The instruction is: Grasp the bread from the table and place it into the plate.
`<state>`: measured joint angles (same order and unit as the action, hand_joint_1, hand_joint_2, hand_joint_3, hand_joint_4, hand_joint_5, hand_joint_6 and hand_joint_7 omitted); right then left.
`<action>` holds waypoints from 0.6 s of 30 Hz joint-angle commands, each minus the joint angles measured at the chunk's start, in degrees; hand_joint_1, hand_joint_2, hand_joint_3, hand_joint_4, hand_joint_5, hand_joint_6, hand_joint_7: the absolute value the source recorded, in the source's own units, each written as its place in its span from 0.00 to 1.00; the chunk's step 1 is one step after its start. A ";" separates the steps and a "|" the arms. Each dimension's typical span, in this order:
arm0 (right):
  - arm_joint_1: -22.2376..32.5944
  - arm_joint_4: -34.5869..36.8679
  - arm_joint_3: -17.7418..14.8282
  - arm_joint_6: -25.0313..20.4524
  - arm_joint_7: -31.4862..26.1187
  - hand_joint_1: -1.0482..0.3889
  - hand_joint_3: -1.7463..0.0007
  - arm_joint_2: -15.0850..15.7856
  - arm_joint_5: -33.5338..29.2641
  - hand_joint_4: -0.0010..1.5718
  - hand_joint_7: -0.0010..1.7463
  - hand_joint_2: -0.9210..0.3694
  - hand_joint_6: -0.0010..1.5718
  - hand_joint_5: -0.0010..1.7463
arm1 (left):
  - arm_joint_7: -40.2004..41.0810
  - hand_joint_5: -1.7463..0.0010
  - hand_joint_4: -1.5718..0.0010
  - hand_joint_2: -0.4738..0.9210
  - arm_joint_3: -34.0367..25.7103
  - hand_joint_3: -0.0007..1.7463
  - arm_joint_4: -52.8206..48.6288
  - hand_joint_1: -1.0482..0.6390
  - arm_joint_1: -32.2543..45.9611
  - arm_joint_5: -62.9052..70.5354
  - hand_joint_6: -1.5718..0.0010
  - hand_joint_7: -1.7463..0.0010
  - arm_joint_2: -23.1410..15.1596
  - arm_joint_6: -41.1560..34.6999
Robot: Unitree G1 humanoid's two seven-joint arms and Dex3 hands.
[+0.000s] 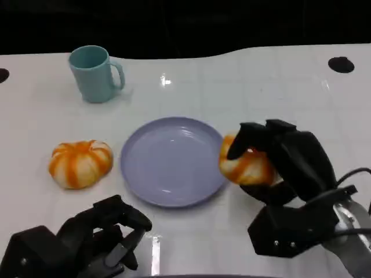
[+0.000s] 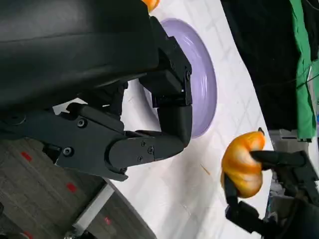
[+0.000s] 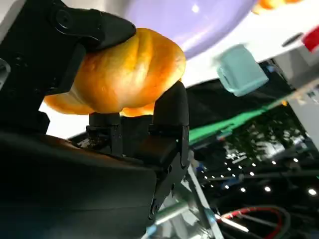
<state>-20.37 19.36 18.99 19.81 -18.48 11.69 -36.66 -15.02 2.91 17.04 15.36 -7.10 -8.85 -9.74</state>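
White tabletop (image 1: pixel 255 87) filled most of the head view, with a dark band along the frame's upper edge. At centre lay the lavender plate (image 1: pixel 173 160), bare inside. At centre right, the right hand (image 1: pixel 287 165) gripped 1 orange-and-white bread roll (image 1: pixel 246 166), its fingers wrapped over the top and side; the roll sat just beside the plate's right rim, and contact with the rim could not be judged. The right wrist view showed the same roll (image 3: pixel 124 74) clamped between black fingers (image 3: pixel 94 30), with the plate (image 3: pixel 194 20) beyond it. In the left wrist view, the held roll (image 2: pixel 242 164) appeared at lower right, apart from the plate (image 2: pixel 202 84). A 2nd bread roll (image 1: pixel 80 163) rested on the table at centre left, near the plate's left rim but not touching it. A teal mug (image 1: pixel 94 73) stood upright at upper left. The left hand (image 1: pixel 104 237) sat at lower left, fingers loosely curled and holding nothing.
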 commanded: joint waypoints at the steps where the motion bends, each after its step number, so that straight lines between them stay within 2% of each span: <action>1: -2.26 0.80 -0.14 0.01 0.26 0.68 0.17 -0.62 0.18 0.64 1.00 0.56 0.48 1.00 | 0.55 0.00 0.59 1.00 0.28 0.27 0.29 0.37 0.17 0.80 0.60 0.24 -0.22 0.12; 5: -4.10 2.72 0.85 0.77 -0.15 0.71 0.18 -1.31 -0.52 0.64 0.99 0.56 0.48 1.00 | 0.78 0.00 0.59 1.00 0.50 0.27 0.22 0.37 0.10 0.73 0.61 0.23 0.06 -0.14; 11: -7.19 6.43 2.29 0.91 2.61 0.69 0.20 -3.43 0.66 0.63 0.96 0.54 0.48 1.00 | 0.96 0.00 0.60 1.00 0.74 0.27 0.55 0.37 0.23 0.78 0.61 0.23 0.24 -0.49; 14: -8.93 9.05 2.86 1.09 3.44 0.67 0.24 -4.95 1.06 0.62 0.98 0.51 0.46 1.00 | 0.93 0.00 0.60 1.00 0.83 0.27 0.33 0.37 0.25 0.86 0.61 0.23 0.39 0.16; 18: -11.56 14.30 3.85 2.01 1.08 0.68 0.27 -7.11 0.22 0.62 1.00 0.49 0.45 1.00 | 0.93 0.00 0.59 1.00 0.87 0.27 0.48 0.37 0.39 0.84 0.60 0.23 0.52 0.05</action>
<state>-29.59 30.56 22.49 21.06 -15.66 5.48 -36.39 -14.50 4.00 17.05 15.34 -6.63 -7.99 -9.79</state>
